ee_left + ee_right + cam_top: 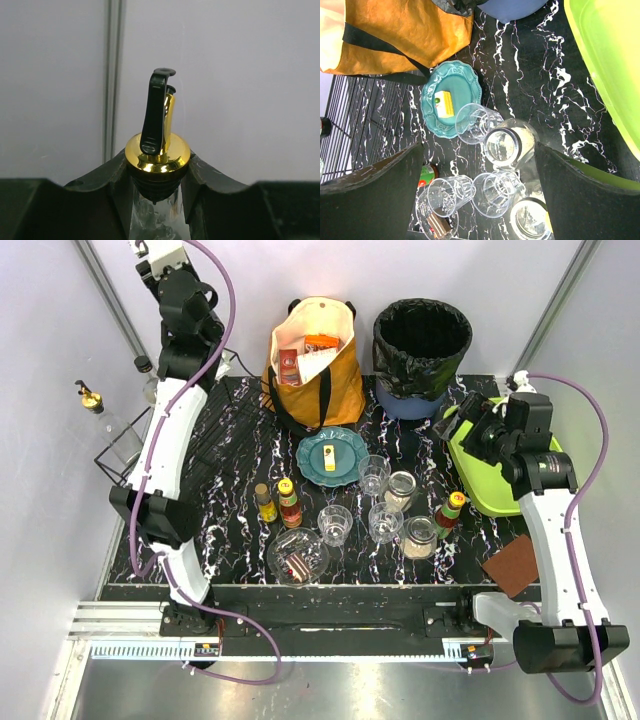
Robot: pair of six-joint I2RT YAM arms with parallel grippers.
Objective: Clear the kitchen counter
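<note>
**Table with its long axis running left to right**

Black marbled table [225, 530] lies just beyond both arm bases. On it stand one glass bowl [297, 555], three tumblers [334, 523], two jars [419, 536], three sauce bottles [289, 502], one teal plate [332, 457], one bag [315, 365] and one bin [422, 345]. Right hand [479, 165] hangs above with its fingers apart and empty. Left hand [157, 170] is closed on the neck of a pourer bottle [157, 150].

Between the right gripper's [476, 150] two dark fingers [370, 200], spread wide apart, a black white-veined kitchen counter [530, 90] carries a teal scalloped plate [462, 82] with a small yellow block [443, 103] on it. Just beside the plate stand clear glass tumblers [477, 122] and closed glass jars [502, 145]. An orange fabric bag [405, 30] with a black strap lies at upper left, a black wire rack [350, 100] at left, and a lime-green plastic tray [605, 60] at right.
</note>
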